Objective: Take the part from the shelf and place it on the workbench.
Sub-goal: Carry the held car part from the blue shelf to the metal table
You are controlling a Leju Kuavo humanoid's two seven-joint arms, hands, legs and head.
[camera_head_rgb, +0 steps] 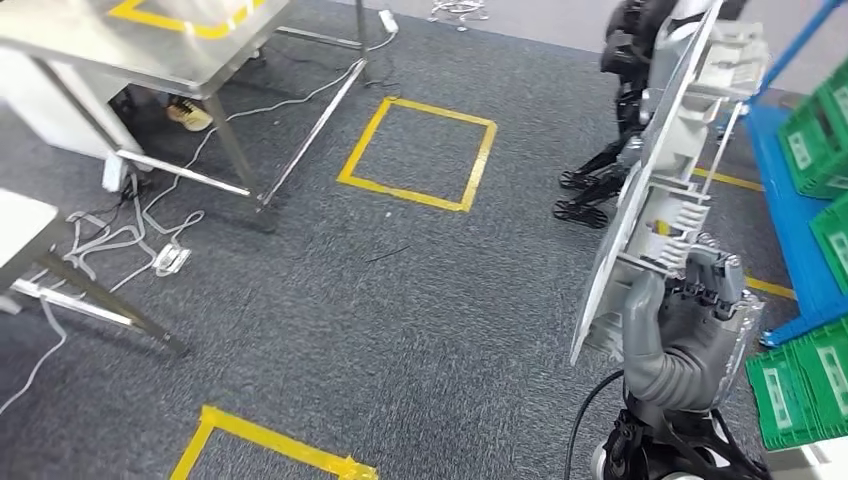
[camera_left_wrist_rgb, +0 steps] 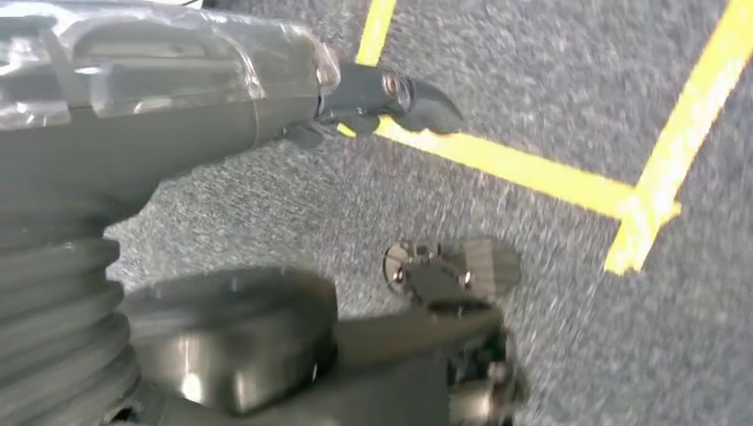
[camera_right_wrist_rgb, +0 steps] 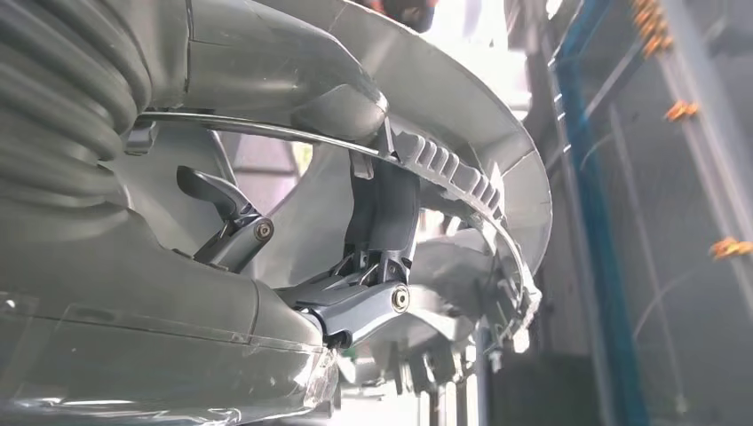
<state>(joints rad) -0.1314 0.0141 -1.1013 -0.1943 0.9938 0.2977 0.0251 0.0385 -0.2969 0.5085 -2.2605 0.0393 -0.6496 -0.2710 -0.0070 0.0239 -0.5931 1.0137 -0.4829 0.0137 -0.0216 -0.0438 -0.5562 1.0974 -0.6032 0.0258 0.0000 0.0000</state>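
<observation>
One part [camera_head_rgb: 660,150] gripped upright in my right hand [camera_head_rgb: 690,330], off the shelf [camera_head_rgb: 790,200] | left hand [camera_left_wrist_rgb: 178,98] hangs, fingers curled on nothing | table [camera_head_rgb: 120,40] well apart | risk: tall panel tips from low grip.

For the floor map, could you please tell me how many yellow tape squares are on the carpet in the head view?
3: one complete square mid-floor beyond the metal table, one partly cut off at the near edge, one partly hidden behind the held part.
</observation>
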